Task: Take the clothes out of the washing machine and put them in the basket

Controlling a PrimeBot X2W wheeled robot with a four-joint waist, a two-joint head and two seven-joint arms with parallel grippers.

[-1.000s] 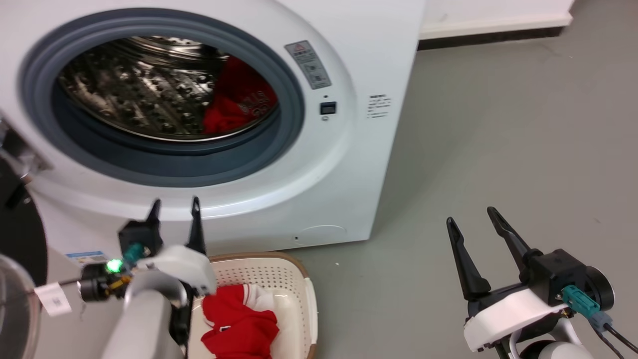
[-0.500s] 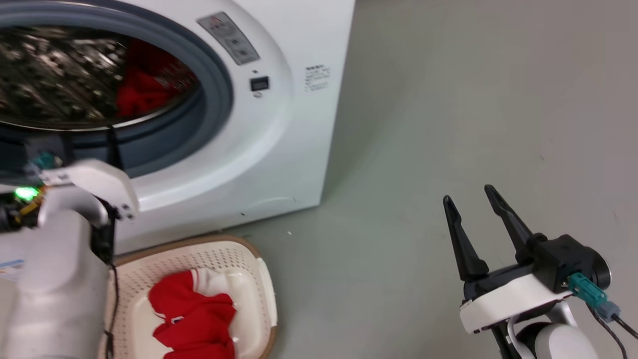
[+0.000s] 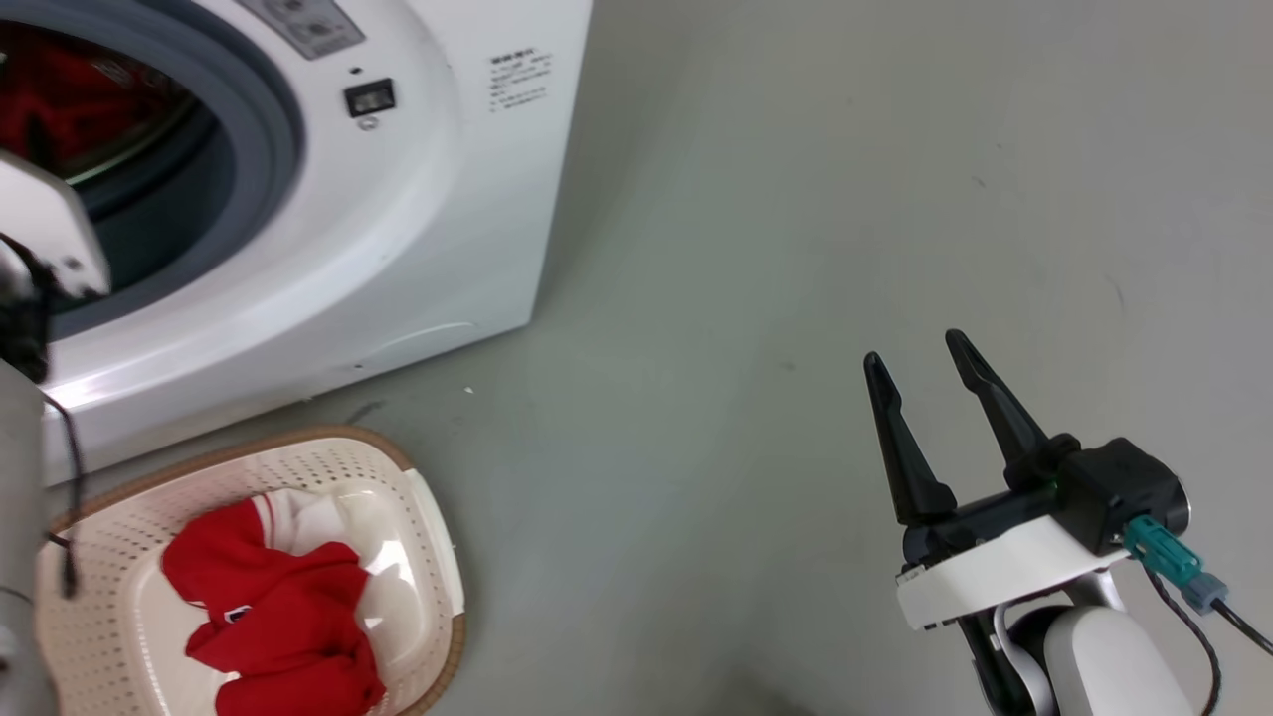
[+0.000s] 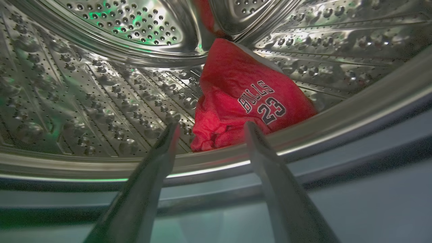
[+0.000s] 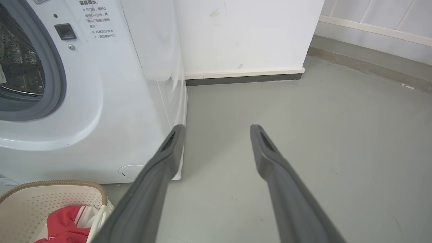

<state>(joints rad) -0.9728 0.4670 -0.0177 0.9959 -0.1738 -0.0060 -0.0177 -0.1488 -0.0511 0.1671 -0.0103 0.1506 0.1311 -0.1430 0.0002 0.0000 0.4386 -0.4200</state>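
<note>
The white washing machine (image 3: 418, 199) stands at the upper left with its door opening exposed. Inside its steel drum (image 4: 101, 87) lies a red jersey (image 4: 249, 98) lettered "BULLS 23", resting against the drum's front lip. My left gripper (image 4: 212, 130) is open at the drum's mouth, its tips just short of the jersey and not touching it. Red clothes (image 3: 70, 99) also show through the opening in the head view. The cream basket (image 3: 438, 557) sits on the floor before the washer and holds a red garment with white trim (image 3: 269, 617). My right gripper (image 3: 915, 349) hovers open and empty over the floor.
The washer's grey rubber ring (image 3: 269, 149) frames the opening. My pale left forearm (image 3: 20, 477) rises along the left edge beside the basket. Grey floor (image 3: 796, 249) stretches right of the washer to a white wall with a dark baseboard (image 5: 243, 79).
The head camera has swung right, sliding washer and basket leftward in view. My left arm has moved from above the basket to the drum opening. The right gripper has shifted a little and come lower.
</note>
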